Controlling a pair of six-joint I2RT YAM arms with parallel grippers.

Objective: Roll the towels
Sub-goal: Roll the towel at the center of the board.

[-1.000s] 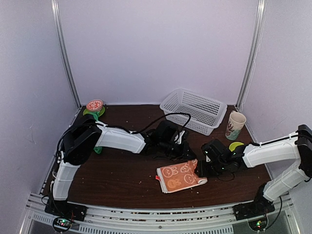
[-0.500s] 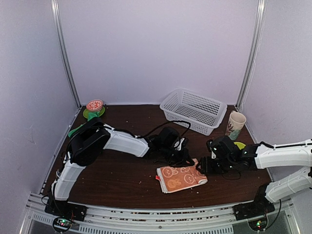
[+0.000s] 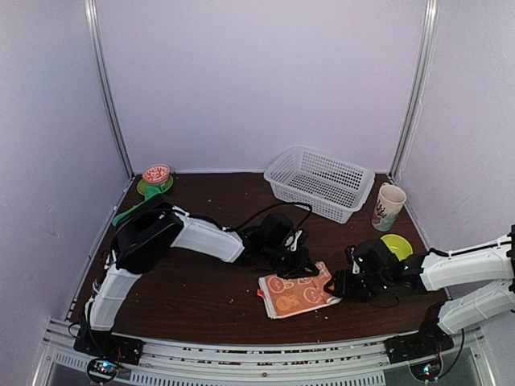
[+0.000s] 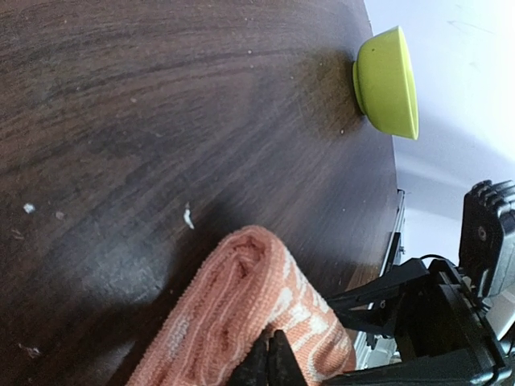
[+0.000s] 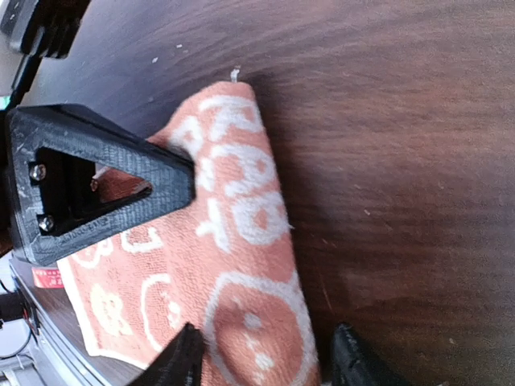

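The peach-orange towel point(image 3: 296, 293) with white bunnies lies at front centre, its right edge curled into a loose roll point(image 4: 241, 314). My left gripper point(image 3: 302, 267) is shut, its tips point(image 4: 269, 360) together and pressing on the roll's far end. My right gripper point(image 3: 339, 284) is open at the roll's near right end. One of its fingers point(image 5: 187, 355) rests on the cloth point(image 5: 241, 265), the other stands on bare wood just past the edge. A strip of bright green point(image 3: 125, 215) shows behind my left elbow; what it is I cannot tell.
A white mesh basket point(image 3: 319, 181) stands at the back, a printed cup point(image 3: 389, 207) to its right, and a lime bowl point(image 3: 397, 244) point(image 4: 388, 80) just behind my right arm. A red-lidded green item point(image 3: 155, 178) sits at the back left.
My right arm shifted only slightly, keeping its gripper to the towel's front right edge. The left gripper came down to the towel and stayed shut.
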